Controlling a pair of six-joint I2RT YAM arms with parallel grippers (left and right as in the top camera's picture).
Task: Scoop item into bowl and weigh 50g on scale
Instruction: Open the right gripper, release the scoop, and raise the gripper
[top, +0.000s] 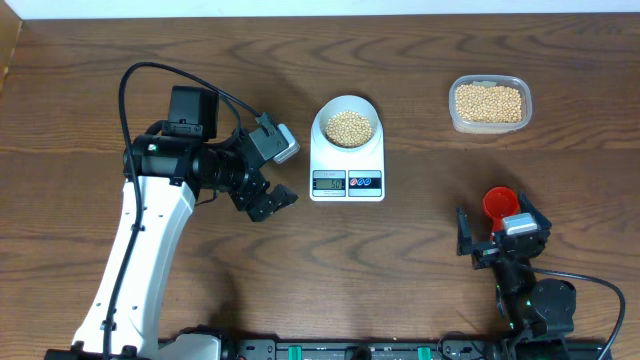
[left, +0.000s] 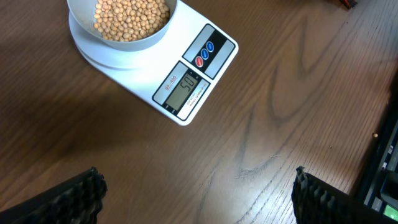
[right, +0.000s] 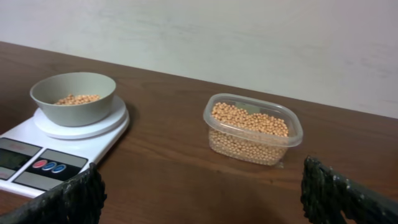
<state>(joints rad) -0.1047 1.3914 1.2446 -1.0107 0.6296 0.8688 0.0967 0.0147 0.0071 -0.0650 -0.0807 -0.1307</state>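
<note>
the beans (top: 348, 126) lie heaped in the bowl (top: 321, 120), which sits on the scale (top: 322, 162) toward its 12 o'clock end. more of them fill the clear tub (top: 488, 128) at about 2 o'clock from the scale, well apart from it. the left gripper (left: 199, 198) hovers at the scale's 8 o'clock, jaws spread wide with nothing between them. the right gripper (right: 208, 200) hangs at about 4 o'clock, equally wide and empty, with a red scoop (top: 497, 202) just beside it at its 12 o'clock side. whether they touch i cannot tell. in the left wrist view the display (left: 185, 88) seems to read fifty, though the digits are small. so the scooping looks finished and this is the checking step. the next move calls for a clear read of that display — and only if it is off target, a small correction with the scoop, without nudging the bowl.
</note>
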